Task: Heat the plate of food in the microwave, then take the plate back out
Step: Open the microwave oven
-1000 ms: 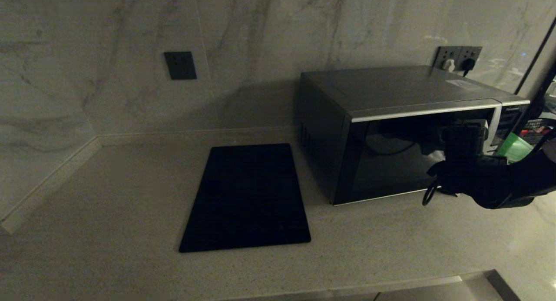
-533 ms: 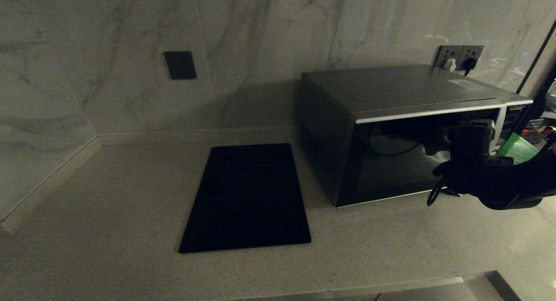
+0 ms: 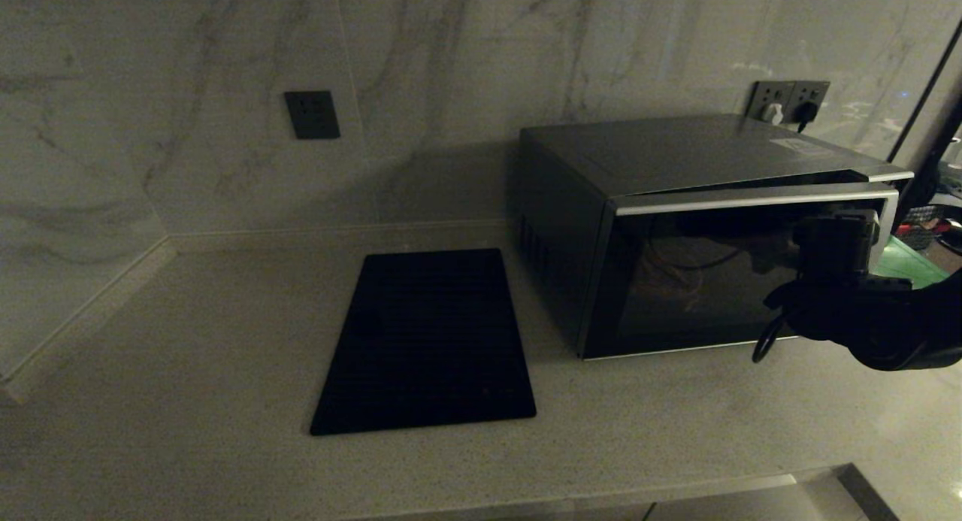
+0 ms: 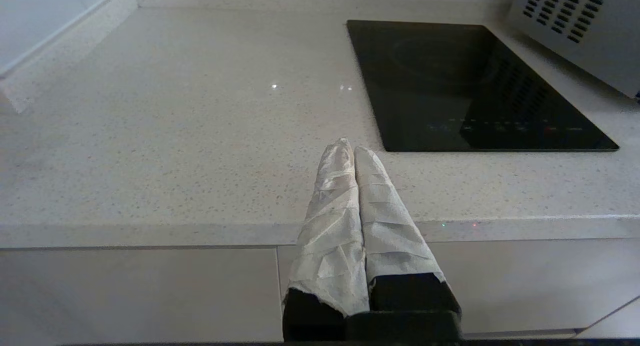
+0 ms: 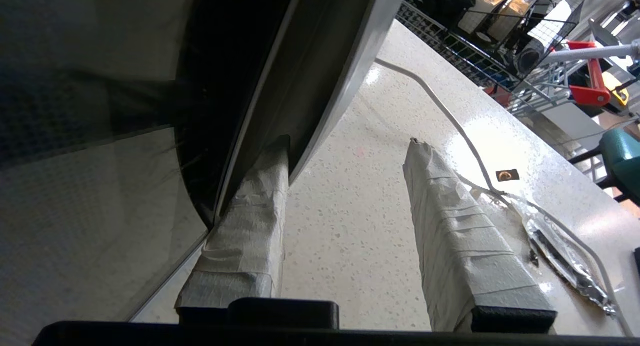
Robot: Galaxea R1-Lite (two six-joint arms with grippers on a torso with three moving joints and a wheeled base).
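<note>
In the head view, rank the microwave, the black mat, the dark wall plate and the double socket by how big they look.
1. microwave
2. black mat
3. and 4. dark wall plate and double socket: they look about alike, so I won't rank them.

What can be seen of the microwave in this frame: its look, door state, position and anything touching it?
The microwave is a boxy black-and-silver oven standing on the pale speckled counter at the right, against the marble wall, just right of the flat black mat. Its dark glass door, topped by a curved silver strip, stands slightly ajar at the right edge. The right gripper is open, one finger hooked behind the door's edge. Side vents show.
</note>
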